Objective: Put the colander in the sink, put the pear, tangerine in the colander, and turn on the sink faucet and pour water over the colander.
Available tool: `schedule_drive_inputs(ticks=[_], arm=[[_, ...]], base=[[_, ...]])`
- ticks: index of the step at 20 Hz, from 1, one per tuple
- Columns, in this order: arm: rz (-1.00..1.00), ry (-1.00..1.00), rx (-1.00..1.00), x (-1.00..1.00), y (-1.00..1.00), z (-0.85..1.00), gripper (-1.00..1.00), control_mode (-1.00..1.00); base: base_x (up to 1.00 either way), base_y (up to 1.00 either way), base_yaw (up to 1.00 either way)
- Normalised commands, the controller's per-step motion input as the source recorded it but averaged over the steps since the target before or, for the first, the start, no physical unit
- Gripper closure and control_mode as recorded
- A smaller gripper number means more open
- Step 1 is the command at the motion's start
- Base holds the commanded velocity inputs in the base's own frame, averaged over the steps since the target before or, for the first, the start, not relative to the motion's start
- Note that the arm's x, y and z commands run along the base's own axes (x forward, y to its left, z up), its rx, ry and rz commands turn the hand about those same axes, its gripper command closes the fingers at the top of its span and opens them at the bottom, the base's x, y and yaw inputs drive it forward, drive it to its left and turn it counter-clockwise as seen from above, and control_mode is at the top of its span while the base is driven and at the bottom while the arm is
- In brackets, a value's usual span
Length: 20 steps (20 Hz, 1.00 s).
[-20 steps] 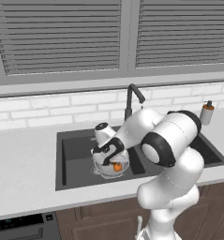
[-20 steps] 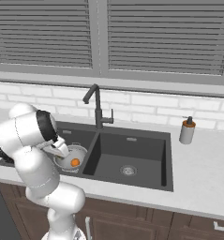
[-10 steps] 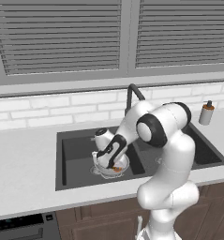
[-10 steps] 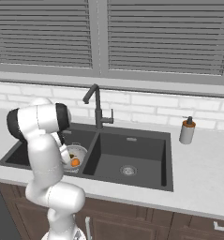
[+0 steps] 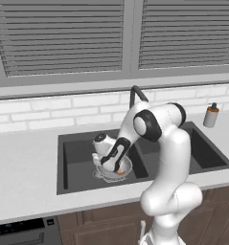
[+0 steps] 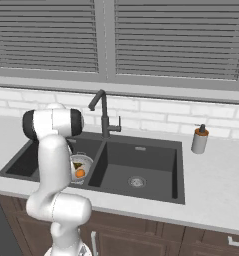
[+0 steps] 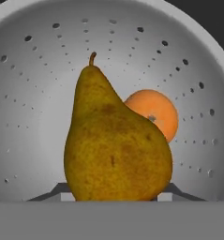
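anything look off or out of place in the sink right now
Nothing stands out. The colander sits upright in the sink's left basin with the tangerine inside, and the tool holds the pear just over it. No spills.

The pear [image 7: 115, 145] hides part of the tangerine [image 7: 153, 112] and the tool's fingertips. The colander [image 7: 33, 84] is cut off by the picture's edges.

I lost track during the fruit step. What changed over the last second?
The arm shifted, keeping the tool with the pear just over the colander. The pear sits between the fingers. The tangerine, colander and sink stayed put.
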Motion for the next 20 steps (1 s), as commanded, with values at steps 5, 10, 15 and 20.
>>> schedule_drive_inputs(ticks=[5, 10, 15, 20], arm=[[-0.08, -0.02, 0.0, 0.39, 0.14, -0.53, 1.0, -1.0], [-0.08, -0.07, 0.0, 0.27, 0.06, -0.26, -1.0, -1.0], [-0.04, -0.18, 0.05, 0.0, -0.01, 0.0, -1.0, -1.0], [-0.04, -0.21, 0.1, 0.0, -0.06, 0.0, -1.0, -1.0]], base=[[0.0, 0.0, 0.0], [0.0, 0.0, 0.0], [0.0, 0.0, 0.0], [0.0, 0.0, 0.0]])
